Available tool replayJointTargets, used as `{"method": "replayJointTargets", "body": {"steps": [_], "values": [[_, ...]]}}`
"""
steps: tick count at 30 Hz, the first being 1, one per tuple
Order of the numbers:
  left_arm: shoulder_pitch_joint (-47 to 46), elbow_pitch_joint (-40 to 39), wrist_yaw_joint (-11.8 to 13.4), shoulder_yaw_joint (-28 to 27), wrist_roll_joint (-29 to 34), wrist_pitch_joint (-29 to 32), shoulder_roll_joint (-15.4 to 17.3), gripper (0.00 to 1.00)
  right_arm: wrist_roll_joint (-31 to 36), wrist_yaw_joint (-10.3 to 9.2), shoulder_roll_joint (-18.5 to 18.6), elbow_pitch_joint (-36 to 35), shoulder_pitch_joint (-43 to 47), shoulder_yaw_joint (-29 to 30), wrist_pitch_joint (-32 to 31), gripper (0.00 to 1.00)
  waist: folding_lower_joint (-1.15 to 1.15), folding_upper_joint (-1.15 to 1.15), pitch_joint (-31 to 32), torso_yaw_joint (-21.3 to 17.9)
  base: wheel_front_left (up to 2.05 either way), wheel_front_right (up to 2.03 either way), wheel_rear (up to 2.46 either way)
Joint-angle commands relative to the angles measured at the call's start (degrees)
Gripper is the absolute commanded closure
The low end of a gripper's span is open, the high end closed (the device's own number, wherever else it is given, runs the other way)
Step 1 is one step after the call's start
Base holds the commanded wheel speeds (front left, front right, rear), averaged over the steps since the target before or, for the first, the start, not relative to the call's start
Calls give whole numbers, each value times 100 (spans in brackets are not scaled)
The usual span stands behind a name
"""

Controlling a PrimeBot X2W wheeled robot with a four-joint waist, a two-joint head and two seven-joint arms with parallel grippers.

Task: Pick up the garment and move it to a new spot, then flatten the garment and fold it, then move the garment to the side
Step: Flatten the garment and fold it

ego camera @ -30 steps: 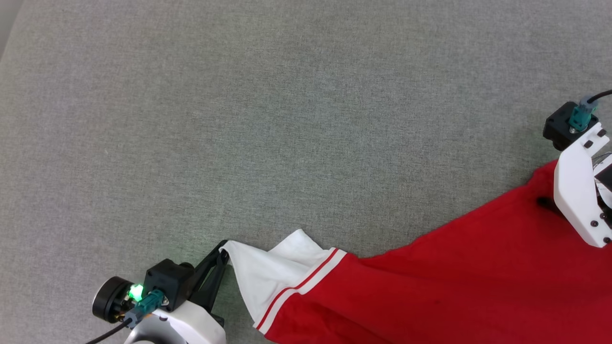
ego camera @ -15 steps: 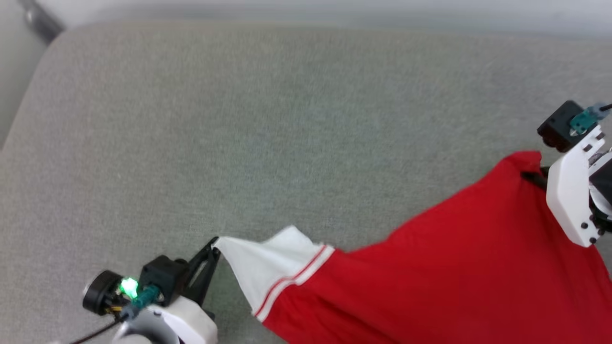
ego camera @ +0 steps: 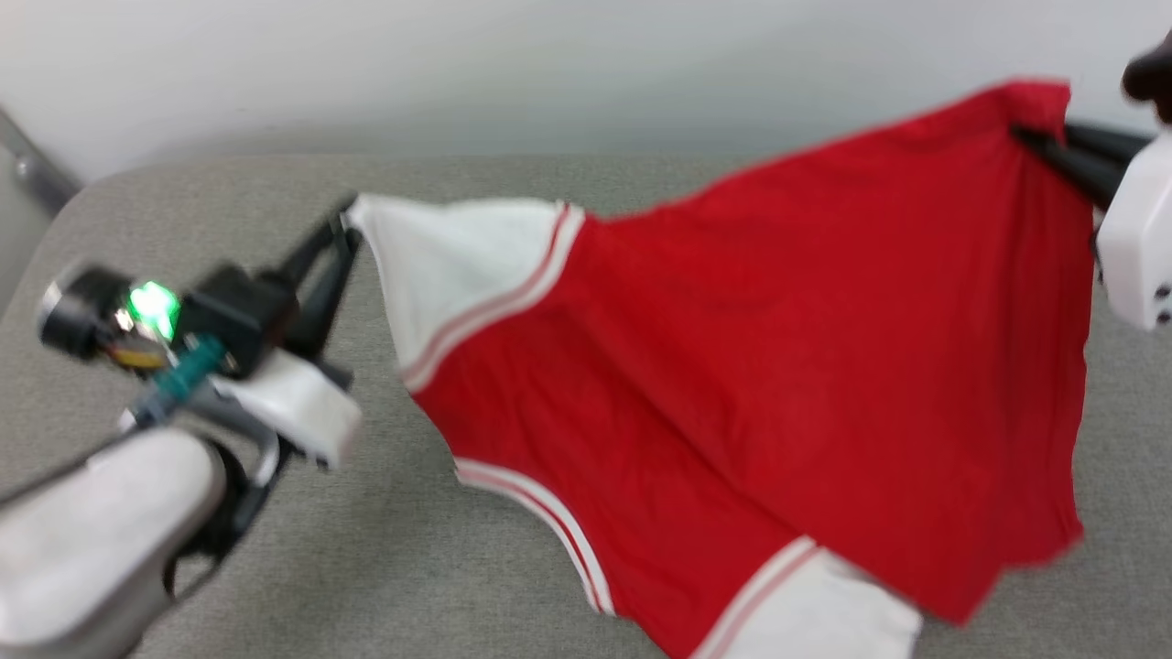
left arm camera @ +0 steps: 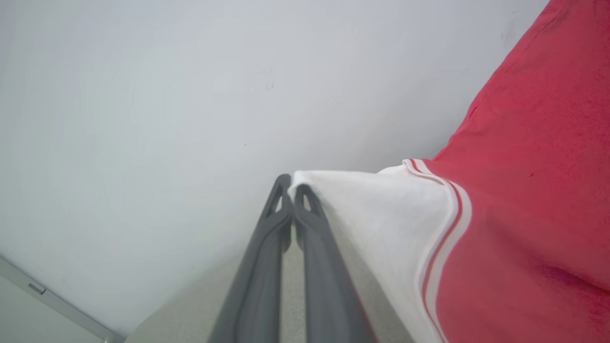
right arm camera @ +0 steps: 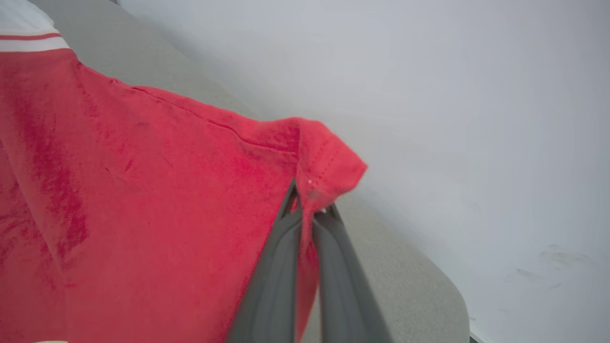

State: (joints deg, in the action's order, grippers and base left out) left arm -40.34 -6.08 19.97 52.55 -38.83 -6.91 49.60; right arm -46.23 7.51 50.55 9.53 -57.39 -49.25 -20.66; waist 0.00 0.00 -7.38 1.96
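- The garment (ego camera: 732, 366) is held spread in the air between the two grippers, with its plain red side turned toward the head camera.
- The left gripper (ego camera: 346, 215) is clenched on the tip of a white sleeve. In the left wrist view the two dark fingers are pressed together, and the sleeve corner is pinched at their tips.
- The right gripper (ego camera: 1025, 135) is clamped on a red hemmed corner at the upper right. In the right wrist view the cloth is caught between the closed fingers and folded over their tips.
- From these two held points the cloth is draped downward and toward the robot. A second white sleeve with red-striped trim is seen at the bottom of the head view.
- Whether that lower sleeve touches the surface cannot be told, as the head view is blurred.
- A grey padded surface (ego camera: 385, 567) is spread beneath the garment and both grippers.
- A pale wall (ego camera: 458, 73) is seen beyond the surface's far edge, behind the raised cloth.
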Motion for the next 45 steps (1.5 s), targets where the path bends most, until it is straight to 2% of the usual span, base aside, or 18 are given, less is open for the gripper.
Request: {"method": "replayJointTargets", "body": {"steps": [1, 5, 9, 15, 21, 32, 36, 39, 45], "values": [[-278, 9, -51, -110, 8, 57, -29, 100, 104, -4, -118, 31, -204, 88, 45, 100, 0, 0, -84, -80, 0, 0, 0], [-1096, 124, -273, -313, 157, 243, -82, 100, 417, -5, -382, 215, -745, 433, 167, 100, 0, 0, -347, -176, 0, 0, 0], [-1980, 374, -508, -475, 311, 416, -245, 100, 781, -4, -717, 455, -1327, 772, 289, 100, 0, 0, -722, -224, 0, 0, 0], [-3134, 875, -807, -654, 504, 514, -564, 100, 1235, -5, -1008, 763, -2117, 1105, 322, 100, 0, 0, -1238, -212, 0, 0, 0], [-4563, 1640, -1181, -805, 782, 520, -930, 100, 1655, -5, -1209, 1194, -3277, 1194, 234, 100, 0, 0, -1810, -199, 0, 0, 0], [-6827, 3125, -1771, -988, 1107, 423, -1465, 100, 2188, -5, -1721, 2441, -5152, 1203, 601, 100, 0, 0, -2553, -313, 0, 0, 0], [-7190, 3556, -1914, -932, 1171, 363, -1607, 100, 2186, -5, -1855, 2868, -5514, 1073, 784, 100, 0, 0, -2752, -314, 0, 0, 0], [-7173, 3784, -1892, -926, 1145, 227, -1718, 100, 2093, -5, -1945, 3186, -5628, 1022, 956, 100, 0, 0, -2877, -277, 0, 0, 0], [-6766, 4071, -1944, -762, 1099, 54, -1807, 100, 1877, -5, -2070, 3705, -5271, 627, 1291, 100, 0, 0, -3017, -274, 0, 0, 0]]}}
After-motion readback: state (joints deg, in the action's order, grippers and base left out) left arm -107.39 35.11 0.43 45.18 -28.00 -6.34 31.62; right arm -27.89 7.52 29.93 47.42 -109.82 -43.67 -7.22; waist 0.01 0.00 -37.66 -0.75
